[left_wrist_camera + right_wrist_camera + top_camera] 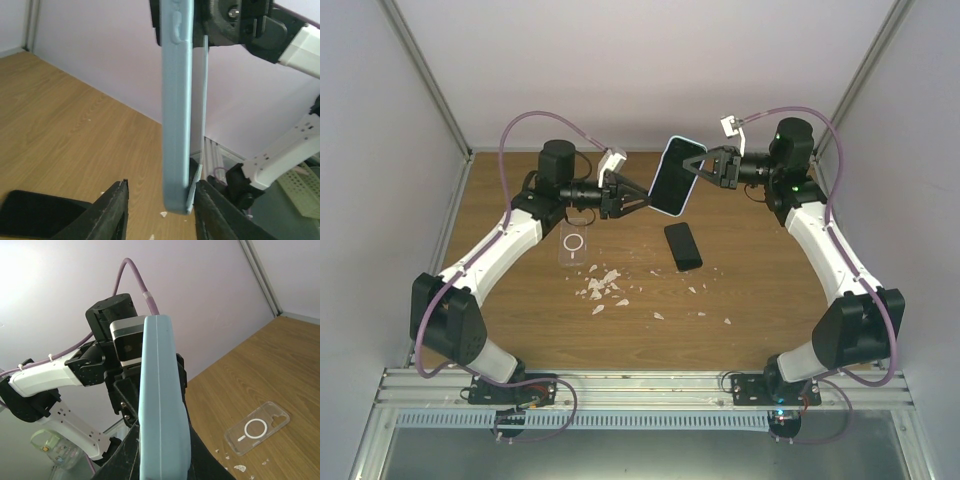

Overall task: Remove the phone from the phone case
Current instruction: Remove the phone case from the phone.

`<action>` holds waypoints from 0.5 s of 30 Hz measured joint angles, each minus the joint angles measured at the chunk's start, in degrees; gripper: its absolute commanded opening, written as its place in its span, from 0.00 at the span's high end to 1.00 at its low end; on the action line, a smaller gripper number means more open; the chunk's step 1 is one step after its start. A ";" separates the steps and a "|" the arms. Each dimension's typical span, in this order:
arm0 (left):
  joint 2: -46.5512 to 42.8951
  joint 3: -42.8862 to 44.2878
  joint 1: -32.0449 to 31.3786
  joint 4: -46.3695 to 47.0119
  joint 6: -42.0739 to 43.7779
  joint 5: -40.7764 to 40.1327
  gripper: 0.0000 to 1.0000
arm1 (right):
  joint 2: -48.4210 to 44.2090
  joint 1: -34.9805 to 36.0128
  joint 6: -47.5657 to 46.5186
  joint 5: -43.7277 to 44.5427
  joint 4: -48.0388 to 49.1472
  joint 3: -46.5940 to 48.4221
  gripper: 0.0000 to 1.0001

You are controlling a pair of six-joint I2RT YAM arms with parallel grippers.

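The phone in its light blue case (672, 178) is held upright in the air between both arms, dark face toward the top camera. My right gripper (696, 165) is shut on the case's upper edge; the right wrist view shows the case (161, 405) edge-on, clamped between the jaws of that gripper (162, 440). My left gripper (646, 199) is open around the case's lower end. In the left wrist view the case (177, 125) hangs between the fingers of the left gripper (161, 185), its thin lip resting against the right finger (215, 210), with a gap to the left finger (112, 212).
A black phone-shaped slab (683, 246) lies flat on the wooden table below the held phone, also showing in the left wrist view (30, 215). A clear case with a white ring (577, 244) lies to its left, also in the right wrist view (257, 432). White crumbs (605, 285) are scattered nearby.
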 measured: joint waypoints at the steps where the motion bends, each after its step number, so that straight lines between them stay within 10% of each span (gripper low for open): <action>1: 0.00 0.22 -0.02 -0.48 0.42 -0.90 0.67 | 0.00 0.00 0.00 -0.04 0.00 0.00 0.99; 15: -0.02 0.55 0.42 -1.07 1.64 -3.34 0.76 | -0.04 -0.35 13.09 -0.70 17.59 -6.05 0.99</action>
